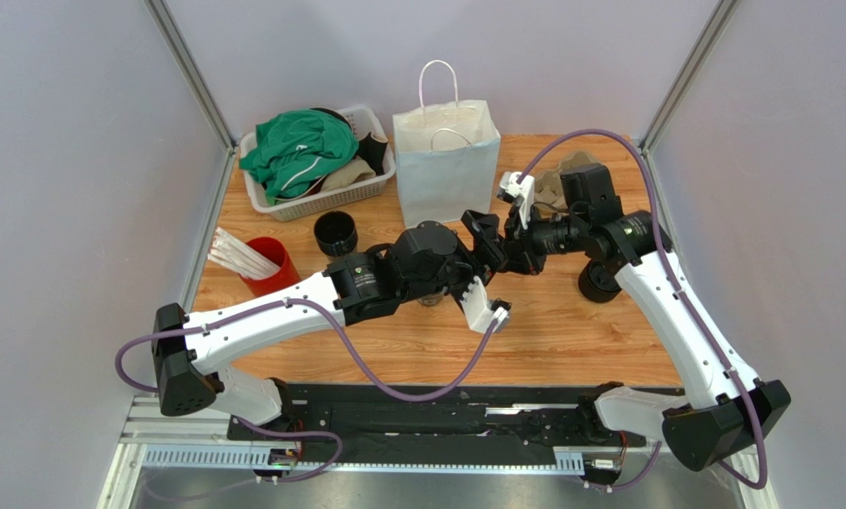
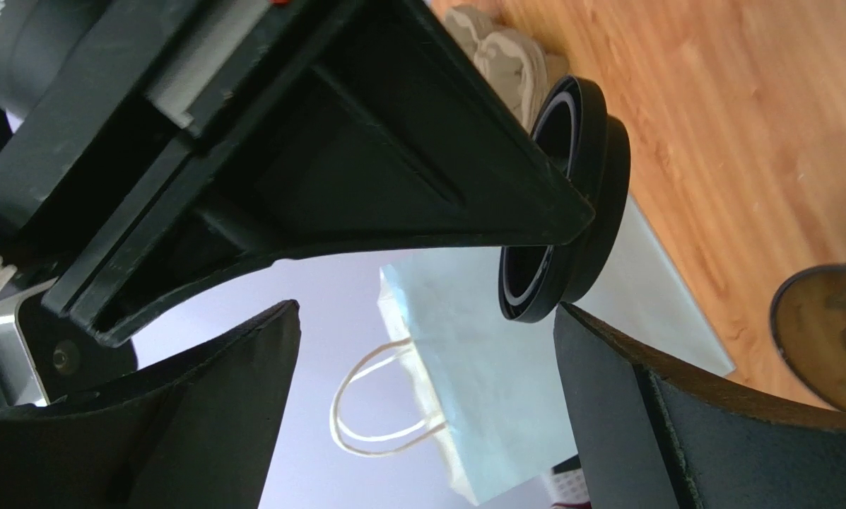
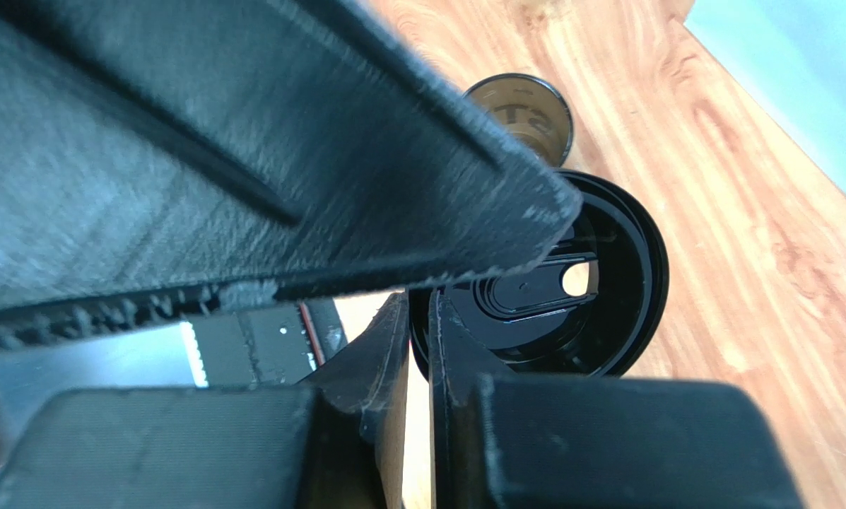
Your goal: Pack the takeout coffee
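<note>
- The left gripper [image 2: 425, 310] has its black fingers [image 2: 703, 424] spread wide.
- Above them, the right gripper [image 2: 565, 207] pinches a black lid [image 2: 605, 175], held on edge.
- A pale blue paper bag [image 2: 480, 361] is behind.
- An open cup [image 2: 830, 334] stands on the wooden table [image 2: 735, 127].

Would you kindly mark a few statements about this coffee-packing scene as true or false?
1. The right gripper pinches the black round plastic lid. True.
2. The lid sits on the black paper coffee cup. False: the cup stands open on the wooden table.
3. The pale paper bag with rope handles stands upright. True.
4. The left gripper is shut on the cup. False: it is open, holding nothing.
5. The red cup with white straws lies in the white plastic basket. False: it stands on the table, outside it.
</note>
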### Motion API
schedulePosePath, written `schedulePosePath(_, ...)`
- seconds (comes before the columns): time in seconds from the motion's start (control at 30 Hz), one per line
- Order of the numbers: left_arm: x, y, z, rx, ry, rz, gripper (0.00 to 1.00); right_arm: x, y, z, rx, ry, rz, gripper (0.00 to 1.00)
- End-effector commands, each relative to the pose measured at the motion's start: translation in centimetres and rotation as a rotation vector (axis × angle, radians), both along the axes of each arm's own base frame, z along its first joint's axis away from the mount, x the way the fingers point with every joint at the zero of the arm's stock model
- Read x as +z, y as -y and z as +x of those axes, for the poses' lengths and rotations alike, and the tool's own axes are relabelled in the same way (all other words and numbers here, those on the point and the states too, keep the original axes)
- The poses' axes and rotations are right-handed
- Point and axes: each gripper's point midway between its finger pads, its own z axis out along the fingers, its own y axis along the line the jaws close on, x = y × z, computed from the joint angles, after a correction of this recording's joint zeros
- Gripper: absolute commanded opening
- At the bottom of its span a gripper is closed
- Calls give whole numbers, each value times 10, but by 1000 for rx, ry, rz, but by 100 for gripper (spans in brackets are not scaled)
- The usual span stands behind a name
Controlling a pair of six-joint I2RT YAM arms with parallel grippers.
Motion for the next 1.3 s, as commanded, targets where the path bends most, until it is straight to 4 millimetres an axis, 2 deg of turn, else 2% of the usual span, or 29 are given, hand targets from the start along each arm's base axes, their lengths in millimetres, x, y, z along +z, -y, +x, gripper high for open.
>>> schedulePosePath(0.0,9,-1,-22,-4,-181,-70,97,11,1,3,2,108,24,9)
schedulePosePath(0.17,-4,-5,-29,-17,-214,-7,97,5,5,1,-10,117,10,9)
schedulePosePath(0.37,-28,-6,-33,-38,-205,59,96,12,1,-7,20,115,44,9)
schedulePosePath(0.63,-25,3,-31,-43,-174,32,90,19,-4,-22,85,84,93,9)
schedulePosePath(0.9,-40,10,-37,-64,-154,63,71,25,-7,-32,122,63,124,9)
schedulePosePath(1.13,-43,14,-40,-72,-150,75,48,24,-7,-32,124,69,122,9)
schedulePosePath(1.27,-45,16,-42,-72,-154,80,45,22,-6,-29,113,76,111,10)
